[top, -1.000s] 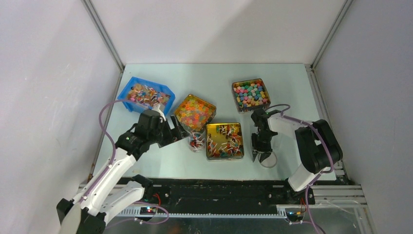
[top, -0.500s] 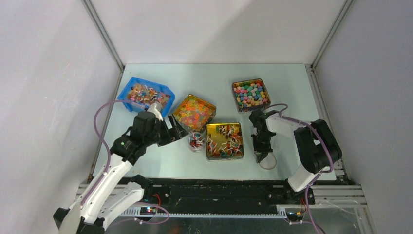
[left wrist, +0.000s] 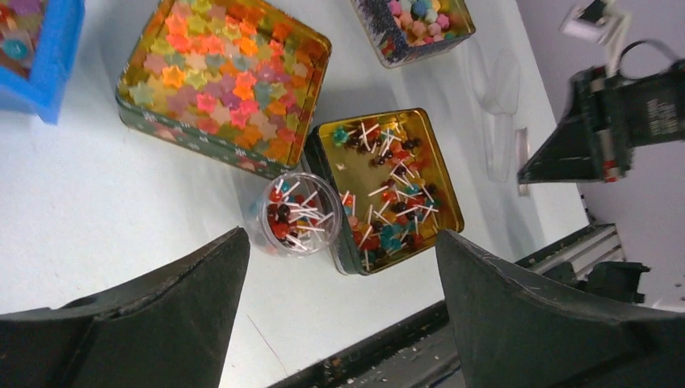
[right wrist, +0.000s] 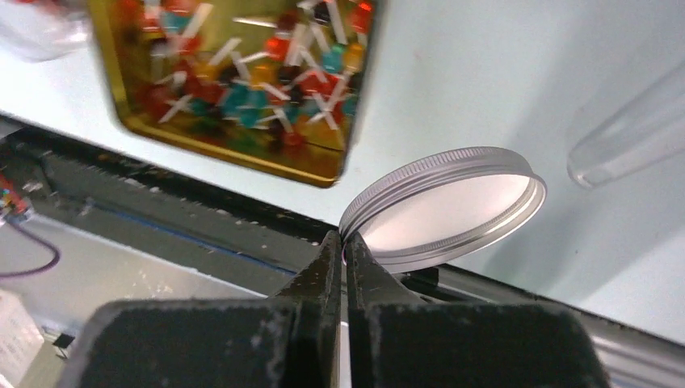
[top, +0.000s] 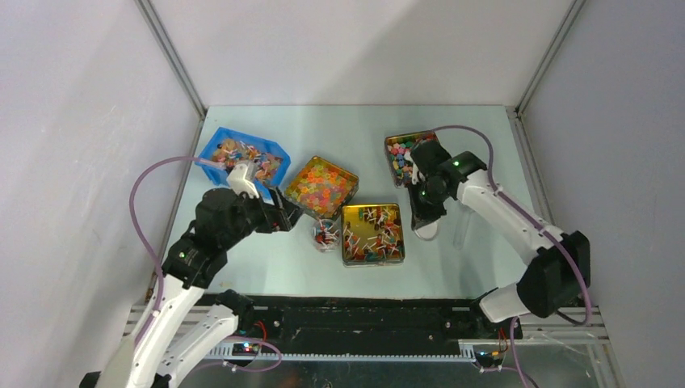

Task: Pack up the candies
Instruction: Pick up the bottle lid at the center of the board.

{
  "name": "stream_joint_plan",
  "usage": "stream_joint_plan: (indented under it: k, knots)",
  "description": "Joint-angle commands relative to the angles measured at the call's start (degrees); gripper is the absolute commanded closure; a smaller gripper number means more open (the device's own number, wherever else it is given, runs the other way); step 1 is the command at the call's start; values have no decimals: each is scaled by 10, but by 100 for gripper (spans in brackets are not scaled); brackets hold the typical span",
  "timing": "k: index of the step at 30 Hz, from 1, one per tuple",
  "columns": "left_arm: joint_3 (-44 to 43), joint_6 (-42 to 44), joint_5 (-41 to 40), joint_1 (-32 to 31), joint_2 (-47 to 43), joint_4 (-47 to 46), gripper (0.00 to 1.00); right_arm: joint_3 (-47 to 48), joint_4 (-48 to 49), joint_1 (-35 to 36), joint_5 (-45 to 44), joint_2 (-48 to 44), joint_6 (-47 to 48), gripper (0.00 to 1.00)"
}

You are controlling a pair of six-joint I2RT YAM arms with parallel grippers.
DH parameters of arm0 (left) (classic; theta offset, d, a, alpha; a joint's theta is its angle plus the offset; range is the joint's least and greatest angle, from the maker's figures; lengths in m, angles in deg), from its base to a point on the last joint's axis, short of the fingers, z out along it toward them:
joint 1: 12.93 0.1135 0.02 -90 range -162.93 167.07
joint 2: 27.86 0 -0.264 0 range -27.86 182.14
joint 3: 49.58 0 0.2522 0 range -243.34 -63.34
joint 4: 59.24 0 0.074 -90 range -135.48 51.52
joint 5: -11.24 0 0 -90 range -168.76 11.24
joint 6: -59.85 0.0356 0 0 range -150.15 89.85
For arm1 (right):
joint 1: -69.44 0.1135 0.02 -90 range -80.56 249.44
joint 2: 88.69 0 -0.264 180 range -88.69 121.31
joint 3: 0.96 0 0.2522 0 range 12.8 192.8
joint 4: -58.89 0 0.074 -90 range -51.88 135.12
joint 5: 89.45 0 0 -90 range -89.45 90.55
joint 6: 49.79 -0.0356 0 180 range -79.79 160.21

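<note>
Pale green worktop (top: 485, 145), white walls all round. From up top my right arm covers about half of the back tin (top: 398, 153) of round sweets, and the clear scoop (left wrist: 499, 89) nearby barely reads against the surface. That right arm is stretched forward with the wrist pointing down. The right fingers (right wrist: 323, 275) are pressed together on the rim of a silver lid (right wrist: 444, 206), held tilted just right of the gold tin (top: 372, 234) full of candies (left wrist: 388, 190). My left arm reaches in from the side, with the left fingers (left wrist: 161, 315) spread wide and holding nothing. They hover above the small clear jar (left wrist: 293, 212) of candies without touching it.
</note>
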Motion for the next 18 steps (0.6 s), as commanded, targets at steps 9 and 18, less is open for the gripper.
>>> stream_joint_plan:
  k: [9,18]
  knots:
    - [52,187,122,2,-109,-183,0,86,60,28,294,-99,14,100]
    - [81,196,347,-2,-70,-295,0,82,174,34,452,-120,-48,100]
